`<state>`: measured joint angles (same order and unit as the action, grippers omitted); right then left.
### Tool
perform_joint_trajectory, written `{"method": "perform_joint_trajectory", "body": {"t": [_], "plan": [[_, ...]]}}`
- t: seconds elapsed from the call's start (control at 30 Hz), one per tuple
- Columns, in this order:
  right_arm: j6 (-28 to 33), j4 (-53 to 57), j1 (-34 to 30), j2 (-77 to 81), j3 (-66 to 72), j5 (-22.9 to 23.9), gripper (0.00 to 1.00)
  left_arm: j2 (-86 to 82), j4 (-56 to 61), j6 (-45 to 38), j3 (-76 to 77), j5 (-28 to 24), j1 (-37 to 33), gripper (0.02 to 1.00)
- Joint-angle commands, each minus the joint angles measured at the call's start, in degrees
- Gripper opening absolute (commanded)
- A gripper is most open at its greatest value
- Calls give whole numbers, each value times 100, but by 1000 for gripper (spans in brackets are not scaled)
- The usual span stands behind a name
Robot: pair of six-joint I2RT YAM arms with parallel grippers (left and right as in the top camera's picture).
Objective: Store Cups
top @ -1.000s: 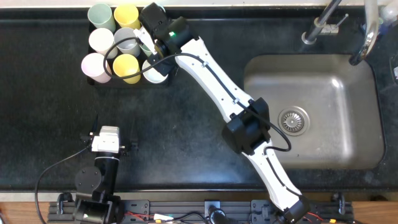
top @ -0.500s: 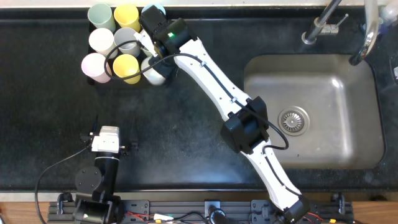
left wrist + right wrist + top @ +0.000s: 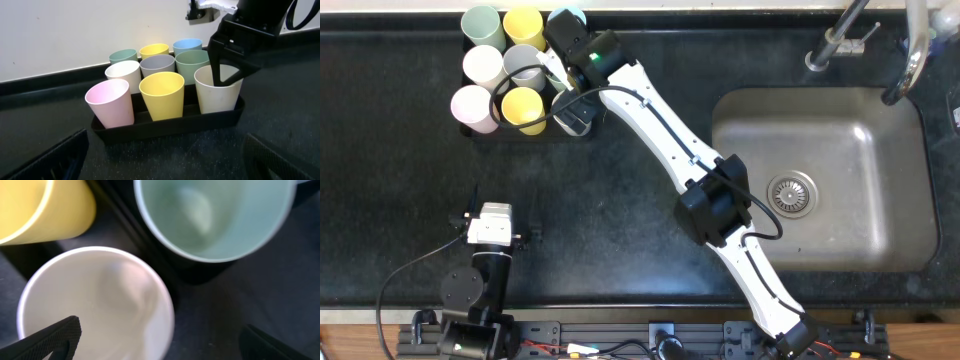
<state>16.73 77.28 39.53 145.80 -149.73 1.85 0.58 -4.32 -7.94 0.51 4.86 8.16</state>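
cups (image 3: 157, 67) fill a black tray (image 3: 165, 126) that sits on the dark countertop (image 3: 620, 230) toward the upper left of the top view, well apart from the steel sink (image 3: 820, 180). we count nine of them, all upright with mouths up, in three rows of three. the row nearest the arms holds a pink cup (image 3: 111, 102), a yellow cup (image 3: 161, 95) and a cream cup (image 3: 217, 95), the last in the corner on the sink side. the right arm reaches across the middle, and the right gripper (image 3: 232, 75) hangs over that cream cup with its jaws spread wide, gripping nothing. from the left wrist view we see one finger dipped inside the cup's mouth and the other outside its wall. from the right wrist view the cream cup lies right beneath the gripper, with a pale green cup (image 3: 215, 215) just beside it in the next row. the left gripper (image 3: 495, 215) sits near its own base, well apart from the tray and facing the cups, its jaws also spread wide and empty.
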Motion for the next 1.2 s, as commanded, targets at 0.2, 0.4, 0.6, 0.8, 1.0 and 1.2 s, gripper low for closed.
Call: {"method": "perform_joint_trajectory", "body": {"t": [0.2,0.4,0.6,0.8,1.0,1.2], "plan": [[-238,-7,-9,-155,-1318,402,998,-44,-15,-103,-7,-55,-22,998],[-597,546,-98,-396,-2533,402,996,-44,-15,-103,-7,-55,-22,998],[-903,1954,-699,-988,-2999,304,996,-44,-15,-103,-7,-55,-22,998],[-1370,1954,-1565,-1805,-2817,1287,998,-44,-15,-103,-7,-55,-22,998],[-1637,1954,-2216,-3504,-184,1386,998,-44,-15,-103,-7,-55,-22,998],[-2004,1364,-2608,-5779,4133,691,996,-44,-15,-103,-7,-55,-22,998]]}}
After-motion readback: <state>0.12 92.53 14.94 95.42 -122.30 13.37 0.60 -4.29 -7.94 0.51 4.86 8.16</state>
